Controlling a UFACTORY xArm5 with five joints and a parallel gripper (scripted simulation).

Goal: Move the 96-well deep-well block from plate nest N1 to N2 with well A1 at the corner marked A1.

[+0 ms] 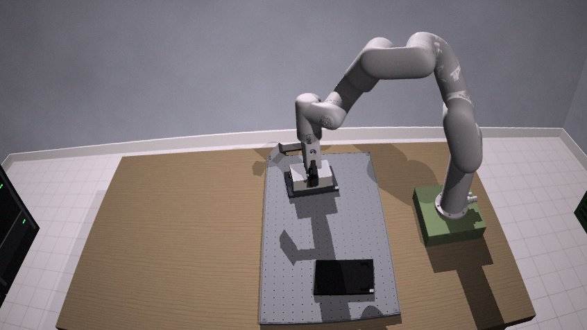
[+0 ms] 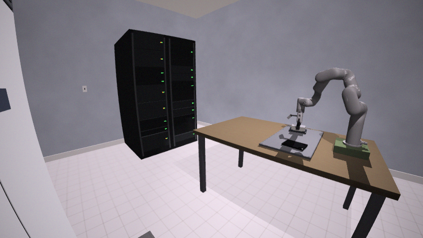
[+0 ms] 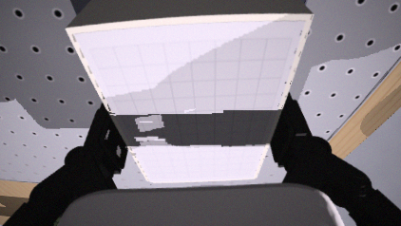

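I see the wooden rectangular table carrying everything, with one grey perforated metal breadboard lying across its middle. My grey five-joint arm rises from a green block pedestal at the table's right side, arches high over the breadboard, and drops its wrist straight down at the far end of the plate.

The black two-finger gripper hangs vertically over the white square-topped 96-well deep-well block. Its fingers stand spread to their full width on either side of the block, flanking its two long walls; I cannot tell from the wrist view whether the pads touch those walls, and nothing is pinched.

The block sits in the far black plate nest, the one at the arm's right as seen from its base. It looks level in the top view, with the nest's dark rim showing around its foot.

I count two nests: the occupied far one and one flat black rectangular nest near the breadboard's close end, well apart from the first. It bears a small pale mark at one corner, too small to read.

The well grid shows only as faint lines in the wrist view, and a dark shadow band crosses the block's top. I cannot make out any A1 marking. The block's far side is hidden behind the gripper in the top view.
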